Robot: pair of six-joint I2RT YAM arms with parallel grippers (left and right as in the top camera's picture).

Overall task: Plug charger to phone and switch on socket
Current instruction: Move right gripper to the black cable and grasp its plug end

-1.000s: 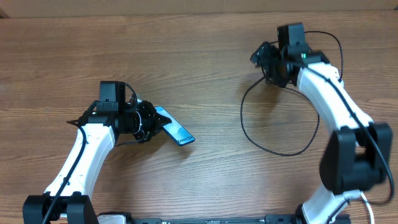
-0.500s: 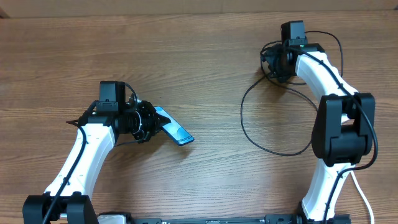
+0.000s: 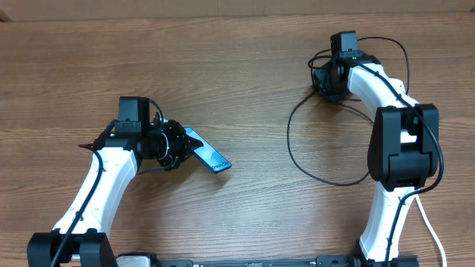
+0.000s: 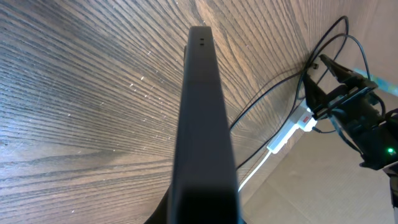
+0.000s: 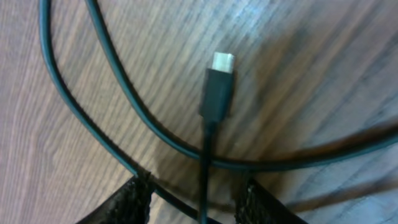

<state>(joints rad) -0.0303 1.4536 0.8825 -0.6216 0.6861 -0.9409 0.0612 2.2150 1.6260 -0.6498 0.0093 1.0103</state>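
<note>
No text is showing clearly enough to read. The phone (image 3: 210,154) is showing a blue screen with a faint pale mark near one end, too small to make out. The socket (image 4: 303,120) is showing red spots, no legible label.

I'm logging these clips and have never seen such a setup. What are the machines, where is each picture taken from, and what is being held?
Two white robot arms work at a wooden table. One picture looks down from above, and the other two come from a camera on each arm's wrist. The left gripper is shut on a phone and holds it tilted. Its wrist view looks along the phone's dark edge. A thin black charger cable lies looped on the table. The right gripper is open, with its fingertips on either side of the cable just behind the small connector. The connector lies on the wood, not gripped yet.
</note>
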